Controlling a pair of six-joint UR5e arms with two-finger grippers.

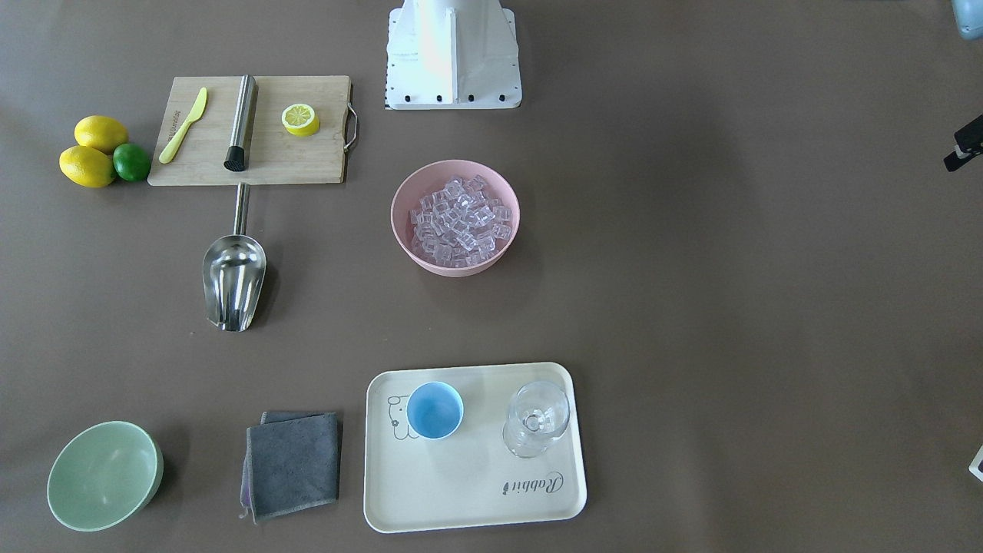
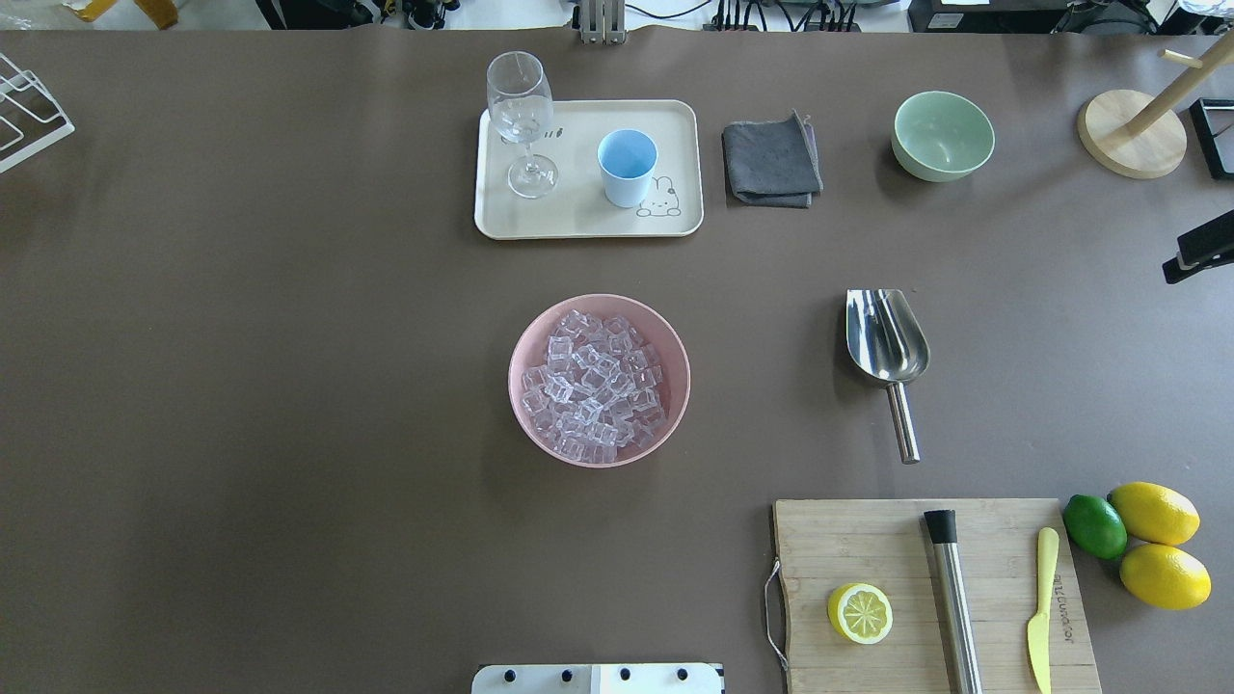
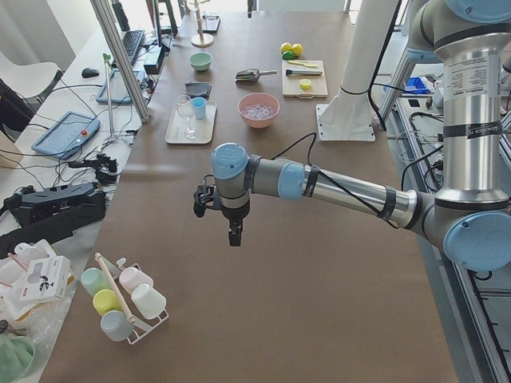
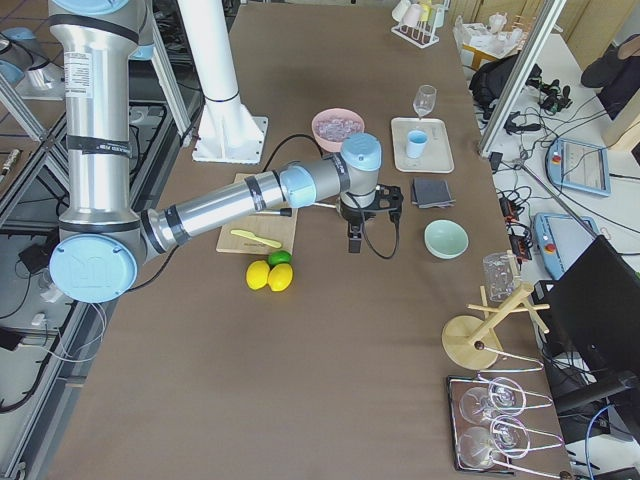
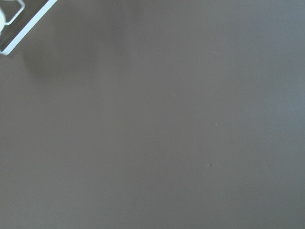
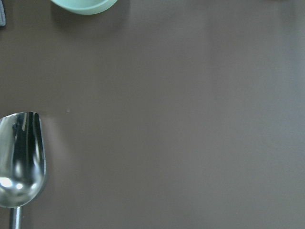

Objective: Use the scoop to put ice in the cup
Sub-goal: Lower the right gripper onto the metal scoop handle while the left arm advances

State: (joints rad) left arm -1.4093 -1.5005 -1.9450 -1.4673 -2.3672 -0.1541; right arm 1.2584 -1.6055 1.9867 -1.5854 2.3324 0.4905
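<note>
The steel scoop [image 2: 887, 347] lies untouched toward the right edge of the table [image 2: 289, 405], rod handle [image 2: 902, 424] pointing at the robot-side edge; my right gripper [image 4: 354, 242] hangs high nearby, its opening impossible to tell, so I would descend square over mid-handle and close across the rod.

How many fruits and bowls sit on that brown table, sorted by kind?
Whole lemons: 2
Limes: 1
Lemon halves: 1
Bowls: 2, the pink bowl and the green bowl
Total: 6
</note>
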